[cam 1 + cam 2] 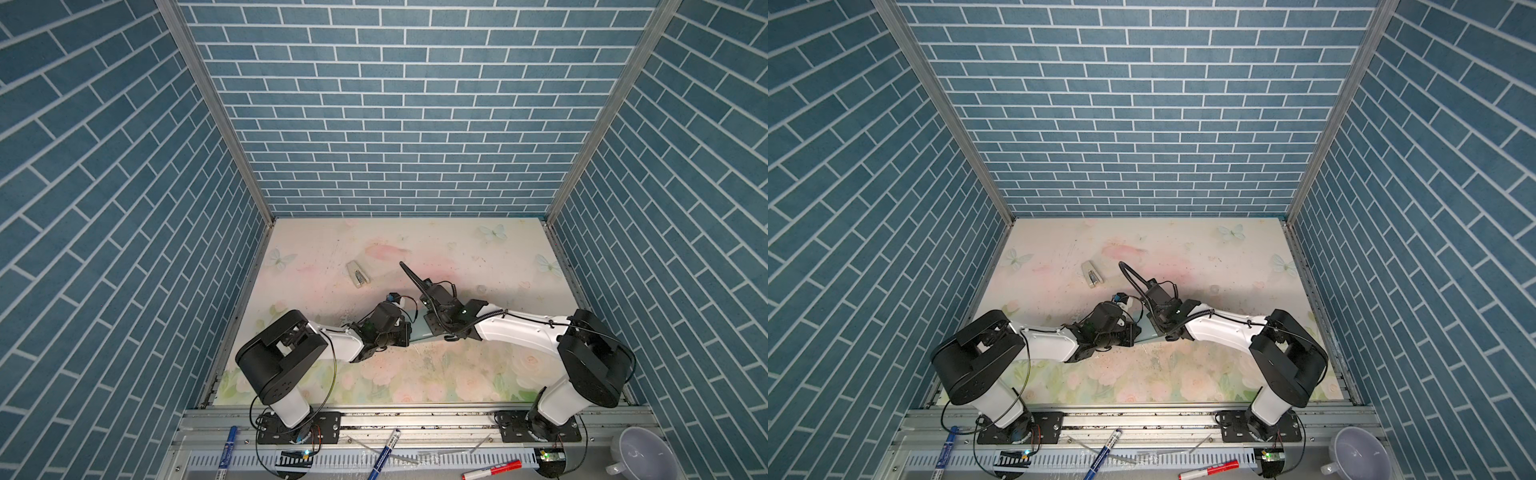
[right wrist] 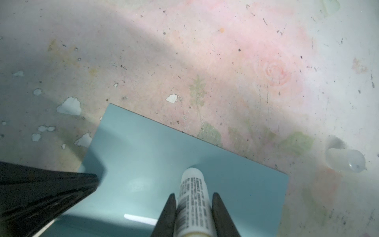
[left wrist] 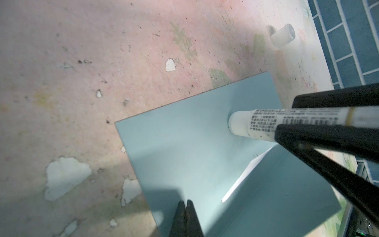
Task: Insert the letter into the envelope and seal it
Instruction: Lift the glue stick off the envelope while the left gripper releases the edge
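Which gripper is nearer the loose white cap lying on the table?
Right. The right gripper, shut on the glue stick, is over the envelope on the side toward the cap. The left gripper, shut, sits at the envelope edge farther from it.

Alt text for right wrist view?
The right tool grips a white glue stick whose tip meets the teal envelope on a worn floral table. The shut left tool reaches over the envelope, a white sliver of the letter shows inside it, and a clear cap lies nearby.

The envelope [image 3: 184, 156] is teal, glue stick [image 3: 239, 125] white, table [image 3: 92, 51] pink floral.
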`<state>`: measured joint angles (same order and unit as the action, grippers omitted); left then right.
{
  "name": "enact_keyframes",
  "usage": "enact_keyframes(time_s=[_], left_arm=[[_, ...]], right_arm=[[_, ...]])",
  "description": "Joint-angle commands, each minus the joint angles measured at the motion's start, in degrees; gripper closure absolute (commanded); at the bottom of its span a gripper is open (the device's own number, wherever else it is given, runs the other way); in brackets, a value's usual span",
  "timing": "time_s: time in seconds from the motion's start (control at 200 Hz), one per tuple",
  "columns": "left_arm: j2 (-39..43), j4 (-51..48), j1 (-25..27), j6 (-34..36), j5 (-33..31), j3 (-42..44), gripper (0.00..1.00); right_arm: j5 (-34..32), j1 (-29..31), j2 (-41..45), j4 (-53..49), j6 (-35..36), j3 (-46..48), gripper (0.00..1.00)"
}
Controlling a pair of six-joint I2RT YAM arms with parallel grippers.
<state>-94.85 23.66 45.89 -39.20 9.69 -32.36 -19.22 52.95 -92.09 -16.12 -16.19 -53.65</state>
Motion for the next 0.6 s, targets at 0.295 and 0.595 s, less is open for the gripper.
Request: enact_keyframes(time_s=[0.295, 0.595], left_arm=[[-2.34, -9.92, -0.30, 0.28, -1.02, 1.90, 1.00], [3.66, -10.77, -0.27, -0.35, 0.15, 0.00, 1.00]], right_arm=[[8.30, -5.81, 18.18, 6.00, -1.87, 8.51, 1.00], [12.29, -9.41, 34.41, 17.92, -3.83, 18.13, 1.00]])
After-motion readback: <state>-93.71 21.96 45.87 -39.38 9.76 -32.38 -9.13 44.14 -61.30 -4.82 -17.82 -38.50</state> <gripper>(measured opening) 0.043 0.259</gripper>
